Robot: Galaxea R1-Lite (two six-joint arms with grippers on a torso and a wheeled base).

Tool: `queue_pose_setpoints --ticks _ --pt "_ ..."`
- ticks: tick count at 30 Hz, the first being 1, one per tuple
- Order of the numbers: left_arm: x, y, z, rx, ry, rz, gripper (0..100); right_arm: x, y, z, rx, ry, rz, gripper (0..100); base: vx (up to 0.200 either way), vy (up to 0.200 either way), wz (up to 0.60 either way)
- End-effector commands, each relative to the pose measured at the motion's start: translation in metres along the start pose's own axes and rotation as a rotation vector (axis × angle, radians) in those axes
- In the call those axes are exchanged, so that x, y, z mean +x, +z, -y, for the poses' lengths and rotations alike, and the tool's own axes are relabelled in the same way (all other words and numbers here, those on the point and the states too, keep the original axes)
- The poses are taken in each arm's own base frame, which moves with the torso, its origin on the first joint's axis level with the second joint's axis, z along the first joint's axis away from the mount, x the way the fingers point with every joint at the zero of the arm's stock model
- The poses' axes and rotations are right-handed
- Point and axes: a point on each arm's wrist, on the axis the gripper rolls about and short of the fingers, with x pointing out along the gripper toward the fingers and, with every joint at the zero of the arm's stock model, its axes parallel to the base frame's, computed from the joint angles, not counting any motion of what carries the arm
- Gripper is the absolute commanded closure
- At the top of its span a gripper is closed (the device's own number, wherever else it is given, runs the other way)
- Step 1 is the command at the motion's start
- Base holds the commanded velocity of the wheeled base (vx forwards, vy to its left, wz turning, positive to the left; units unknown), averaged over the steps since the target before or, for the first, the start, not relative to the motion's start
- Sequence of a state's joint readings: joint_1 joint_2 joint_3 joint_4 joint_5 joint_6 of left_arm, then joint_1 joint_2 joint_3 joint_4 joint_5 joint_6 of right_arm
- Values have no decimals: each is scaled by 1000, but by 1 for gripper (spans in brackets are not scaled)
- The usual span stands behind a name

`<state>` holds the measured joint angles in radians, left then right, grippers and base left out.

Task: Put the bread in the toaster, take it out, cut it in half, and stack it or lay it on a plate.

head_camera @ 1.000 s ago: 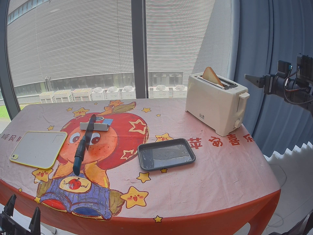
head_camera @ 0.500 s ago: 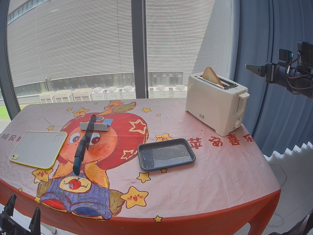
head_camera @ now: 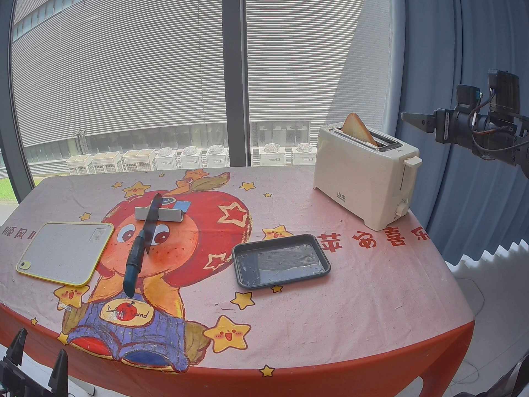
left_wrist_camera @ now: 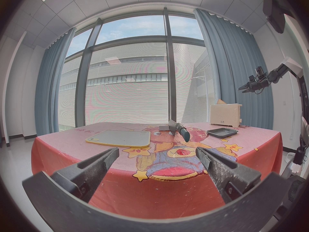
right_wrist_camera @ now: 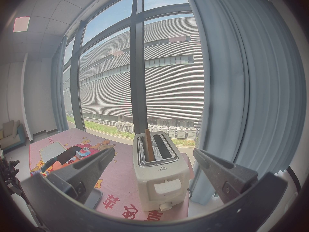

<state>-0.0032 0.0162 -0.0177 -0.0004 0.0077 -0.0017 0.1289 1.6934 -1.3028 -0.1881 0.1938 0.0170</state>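
Right gripper (head_camera: 408,118) held high right of toaster (head_camera: 363,177), jaws parted, empty, bread (head_camera: 357,128) standing in slot, left gripper (left_wrist_camera: 157,152) low, parted, empty

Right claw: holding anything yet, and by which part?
Nothing. The right claw is open and empty; the bread stands in the toaster, untouched.

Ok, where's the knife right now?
Head view: the knife lies left of centre on the table, blade resting on a small grey block, beside the cutting board.
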Motion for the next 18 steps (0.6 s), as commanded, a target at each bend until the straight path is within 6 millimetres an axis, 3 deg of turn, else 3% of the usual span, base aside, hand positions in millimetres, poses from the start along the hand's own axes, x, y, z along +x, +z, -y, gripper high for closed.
queue_pose_setpoints --ticks 1,7,10,18 --pt "1 -4 0 -1 2 -16 0 8 -2 1 1 1 -8 0 0 0 0" --pt "1 -4 0 -1 0 -16 0 14 -3 0 -26 5 -17 0 0 0 0" --pt "1 -5 0 0 0 -17 0 20 -6 0 -42 7 -26 0 200 0 0" --pt "1 -5 0 3 2 -17 0 26 -12 -12 -52 41 -44 0 0 0 0"
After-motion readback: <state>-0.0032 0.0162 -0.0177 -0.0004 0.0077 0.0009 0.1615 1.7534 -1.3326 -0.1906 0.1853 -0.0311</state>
